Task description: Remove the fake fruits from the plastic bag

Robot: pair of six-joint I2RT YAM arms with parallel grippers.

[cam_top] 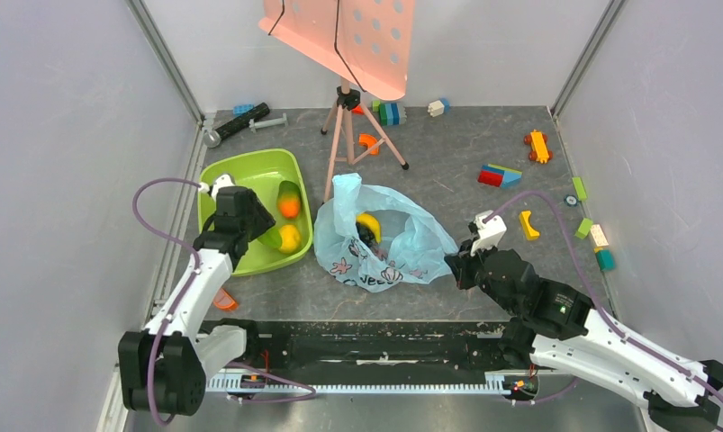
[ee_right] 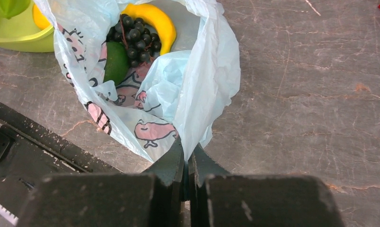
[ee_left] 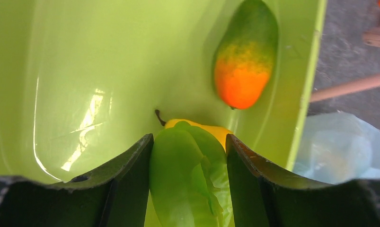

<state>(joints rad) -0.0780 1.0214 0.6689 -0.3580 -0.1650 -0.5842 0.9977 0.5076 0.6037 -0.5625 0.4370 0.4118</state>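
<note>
Right gripper (ee_right: 188,152) first: its jaws are pressed tight together on a fold of the plastic bag (ee_right: 211,71), holding the near edge of the mouth up above the table (ee_right: 296,94). The bag lies between the two arms with its opening spread towards the camera.

Look inside it and there is work left. A yellow banana (ee_right: 154,21) curves round a bunch of black grapes (ee_right: 133,35), and a dark green fruit (ee_right: 116,61) is tucked just beside them. That makes three pieces showing in the bag; whether more hide under the folds, I cannot tell.

Over to the left gripper (ee_left: 188,142). It hangs low inside the lime-green tub (ee_left: 83,71), jaws closed against both sides of a light green fruit (ee_left: 178,179). That one is out of the bag but not yet let go.

Just past it, a yellow fruit (ee_left: 211,131) lies on the tub floor, touching the green one. Farther on, a green-and-orange fruit (ee_left: 244,61) rests against the tub wall.

So my call is roughly halfway: two delivered, one at the point of release, three or more to fetch.

Beyond all this, a tripod (cam_top: 344,135) stands behind the bag and toy bricks (cam_top: 500,175) are scattered across the far side, none of them part of the job.
</note>
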